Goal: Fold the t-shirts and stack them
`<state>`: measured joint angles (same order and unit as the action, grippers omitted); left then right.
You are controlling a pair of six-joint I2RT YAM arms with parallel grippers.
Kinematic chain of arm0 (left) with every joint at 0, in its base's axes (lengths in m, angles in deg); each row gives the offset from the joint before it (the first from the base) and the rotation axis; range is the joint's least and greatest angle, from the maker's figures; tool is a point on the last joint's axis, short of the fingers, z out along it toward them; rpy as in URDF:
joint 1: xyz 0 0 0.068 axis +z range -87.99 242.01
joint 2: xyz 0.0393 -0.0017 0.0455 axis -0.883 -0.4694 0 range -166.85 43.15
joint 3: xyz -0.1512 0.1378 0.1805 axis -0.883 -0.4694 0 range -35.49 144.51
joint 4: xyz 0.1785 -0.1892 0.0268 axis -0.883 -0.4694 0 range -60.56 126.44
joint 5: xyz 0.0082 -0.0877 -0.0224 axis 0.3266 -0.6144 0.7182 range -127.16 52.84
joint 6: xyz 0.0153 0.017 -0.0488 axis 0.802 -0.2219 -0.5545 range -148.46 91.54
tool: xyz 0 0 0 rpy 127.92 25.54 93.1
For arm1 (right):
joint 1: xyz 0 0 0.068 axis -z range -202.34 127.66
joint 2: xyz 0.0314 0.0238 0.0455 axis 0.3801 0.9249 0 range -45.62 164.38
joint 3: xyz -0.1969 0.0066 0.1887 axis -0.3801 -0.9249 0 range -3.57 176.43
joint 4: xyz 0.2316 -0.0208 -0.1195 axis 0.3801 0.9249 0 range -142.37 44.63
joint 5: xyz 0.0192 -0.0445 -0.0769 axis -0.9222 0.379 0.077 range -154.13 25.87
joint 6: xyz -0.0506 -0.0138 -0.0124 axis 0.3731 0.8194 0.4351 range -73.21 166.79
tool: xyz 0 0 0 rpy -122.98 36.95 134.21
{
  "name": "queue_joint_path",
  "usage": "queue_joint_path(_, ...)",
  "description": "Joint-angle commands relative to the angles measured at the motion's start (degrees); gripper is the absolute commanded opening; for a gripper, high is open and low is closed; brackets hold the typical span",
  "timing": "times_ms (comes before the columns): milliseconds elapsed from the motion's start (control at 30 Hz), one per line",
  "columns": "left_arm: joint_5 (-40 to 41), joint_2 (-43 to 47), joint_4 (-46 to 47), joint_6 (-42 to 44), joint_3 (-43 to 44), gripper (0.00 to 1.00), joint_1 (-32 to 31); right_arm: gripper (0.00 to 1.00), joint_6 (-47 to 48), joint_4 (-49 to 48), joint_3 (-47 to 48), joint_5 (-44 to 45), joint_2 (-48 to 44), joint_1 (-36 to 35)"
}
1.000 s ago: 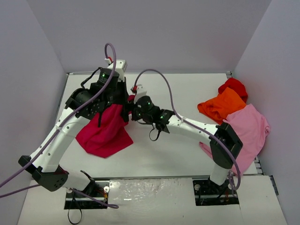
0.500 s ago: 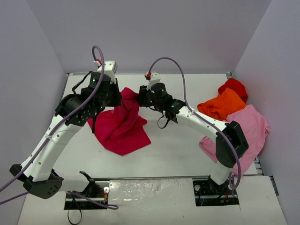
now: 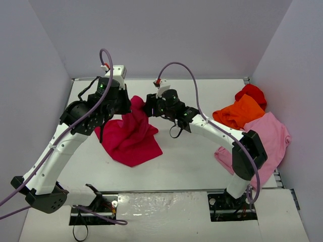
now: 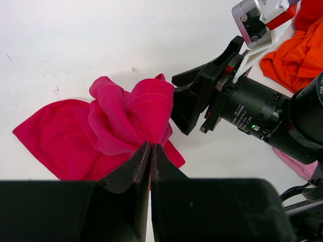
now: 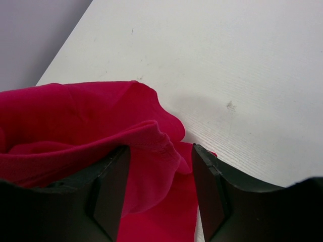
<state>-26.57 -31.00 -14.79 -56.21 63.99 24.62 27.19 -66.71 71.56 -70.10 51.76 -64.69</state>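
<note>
One shirt (image 3: 131, 140) — left claw (image 4: 150, 146) pinching (right claw (image 5: 159, 149) astride).

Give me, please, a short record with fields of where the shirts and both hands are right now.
left hand: shut, pinching the raspberry shirt
right hand: open, a fold of the raspberry shirt between its fingers
raspberry shirt: top bunched between the hands, the rest spread on the table, left of centre
orange shirt: crumpled at the right side, between the other two
red shirt: crumpled, behind the orange one
pink shirt: spread loosely, nearest the right arm
folded: none yet
</note>
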Motion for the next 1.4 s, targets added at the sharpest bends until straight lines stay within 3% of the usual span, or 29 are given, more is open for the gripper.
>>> queue_joint_path(0, 0.81, 2.4, 2.62, -1.23, 0.8, 0.0, -0.06, 0.51, 0.35, -6.19, 2.97, -2.99, -0.21, 0.8)
queue_joint_path(167, 0.86, 3.31, 2.63, -1.61, 0.82, 0.0, -0.06, 0.45, -0.51, -8.39, 3.88, -5.99, 2.53, 2.31)
queue_joint_path(300, 1.46, 3.71, 1.91, -1.42, 1.11, 0.0, -0.02, 0.13, -2.19, -9.84, 3.83, -9.72, 4.28, 3.56)
queue_joint_path(433, 1.78, 3.62, 1.74, -1.06, 1.15, 0.0, -0.03, 0.02, -3.1, -10.57, 3.2, -11.53, 4.53, 4.62)
queue_joint_path(767, 2.24, 2.87, 2.05, -0.33, 0.31, 0.0, -0.06, 0.0, 1.31, -1.68, 4.84, -7.97, -1.83, 6.45)
queue_joint_path(800, 2.21, 2.87, 2.16, -0.26, 0.27, 0.0, -0.06, 0.08, 1.79, 0.41, 5.13, -7.52, -2.63, 6.55)
queue_joint_path(867, 2.15, 2.87, 2.39, -0.14, 0.27, 0.0, 0.0, 0.38, 1.78, 2.57, 4.61, -5.93, -4.64, 6.66)
queue_joint_path(900, 2.18, 2.82, 2.42, -0.07, 0.27, 0.0, 0.03, 0.49, 1.55, 2.96, 3.46, -4.91, -5.86, 6.69)
queue_joint_path(933, 2.23, 2.73, 2.37, 0.03, 0.27, 0.0, 0.03, 0.53, 1.31, 3.06, 1.53, -4.13, -7.27, 6.74)
queue_joint_path(1133, 1.59, 2.59, 2.94, 0.18, -0.26, 0.0, 0.03, 0.66, 0.08, 0.52, -8.71, -8.53, -16.93, 7.05)
queue_joint_path(1367, 0.05, 2.9, 4.1, -1.11, -1.15, 0.0, 0.12, 0.67, -5.02, -11.99, -13.47, -26.11, -13.61, 8.47)
